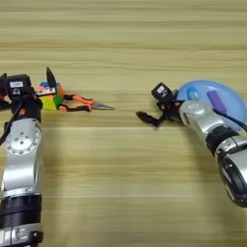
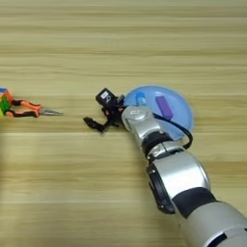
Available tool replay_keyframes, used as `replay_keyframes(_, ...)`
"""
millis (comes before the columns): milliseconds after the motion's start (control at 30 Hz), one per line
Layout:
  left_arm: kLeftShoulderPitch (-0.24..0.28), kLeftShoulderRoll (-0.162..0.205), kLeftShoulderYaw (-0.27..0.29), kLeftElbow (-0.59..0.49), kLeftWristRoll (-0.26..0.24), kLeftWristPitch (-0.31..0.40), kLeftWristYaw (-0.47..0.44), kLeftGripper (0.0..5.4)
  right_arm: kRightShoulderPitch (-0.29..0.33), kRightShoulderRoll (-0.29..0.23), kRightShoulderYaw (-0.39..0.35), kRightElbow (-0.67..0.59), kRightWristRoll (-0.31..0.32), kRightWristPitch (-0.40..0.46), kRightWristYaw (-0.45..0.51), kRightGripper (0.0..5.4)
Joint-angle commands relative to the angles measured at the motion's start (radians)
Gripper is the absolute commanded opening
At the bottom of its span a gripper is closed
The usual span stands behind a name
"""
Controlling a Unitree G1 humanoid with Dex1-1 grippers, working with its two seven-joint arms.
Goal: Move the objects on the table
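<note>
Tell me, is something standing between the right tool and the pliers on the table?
Nothing visible does. The right tool is on the table just left of the plate, pointing left. The pliers lie further left, tip toward it, with only bare wood between them. The puzzle cube lies beyond the pliers' handles, by the left tool.

One cube of many colours; one pair of pliers with orange and black handles; one round light-blue plate; on that plate, one blue tube and one purple block, so two things there; five loose things in all on one wooden table; two robot arms, each ending in one gripper: the left gripper and the right gripper, making two grippers.
</note>
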Motion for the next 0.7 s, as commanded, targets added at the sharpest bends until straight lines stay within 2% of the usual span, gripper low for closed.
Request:
replay_keyframes(33, -0.001, 0.000, -0.001, 0.007, 0.008, 0.011, 0.002, 5.40, 0.042, -0.028, -0.005, 0.007, -0.006, 0.021, 0.008, 5.38)
replay_keyframes(367, -0.008, 0.006, -0.013, 0.016, 0.014, 0.012, -0.008, 5.40, 0.081, 0.016, 0.001, -0.165, 0.032, -0.024, 0.099, 5.38)
replay_keyframes(500, -0.011, 0.013, -0.035, 0.022, 0.023, 0.017, -0.025, 5.40, 0.129, 0.031, 0.006, -0.301, 0.060, 0.010, 0.141, 5.38)
replay_keyframes(700, -0.020, 0.035, -0.032, 0.045, 0.022, 0.015, -0.040, 5.40, 0.205, 0.042, 0.028, -0.478, 0.081, 0.076, 0.153, 5.38)
